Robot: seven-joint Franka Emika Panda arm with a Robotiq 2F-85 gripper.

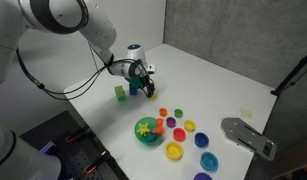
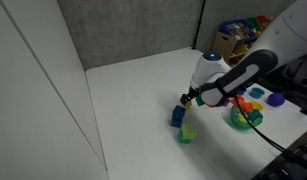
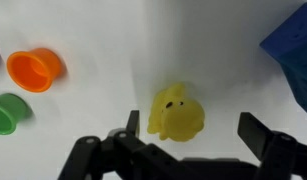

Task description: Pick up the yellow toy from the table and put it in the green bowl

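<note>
Exterior view, arm entering from the upper left: I read the claw (image 1: 144,84) low over the white worktop (image 1: 213,75), with a green block (image 1: 120,92) just beside it. The green bowl (image 1: 148,131) sits nearer the camera, apart from the claw, and holds an orange-yellow star-like toy (image 1: 144,127). Small coloured cups (image 1: 181,128) are scattered beside the bowl. I can make out the yellow toy from this angle, but not how far apart the fingers are.

Exterior view, arm entering from the right: the claw (image 2: 186,98) hangs close above the worktop (image 2: 133,95). A blue block (image 2: 178,116) and the green block (image 2: 187,132) lie near it, towards the camera. The green bowl (image 2: 239,119) is partly hidden behind the arm.

Wrist view: the claw (image 3: 190,122) is spread wide. The yellow toy (image 3: 176,112) rests on the worktop (image 3: 93,25) between the two fingers (image 3: 261,135), closer to the one at the picture's left; no contact is visible. An orange cup (image 3: 35,68) and a green cup (image 3: 7,112) stand at the left edge, and the blue block (image 3: 293,48) fills the upper right corner.
</note>
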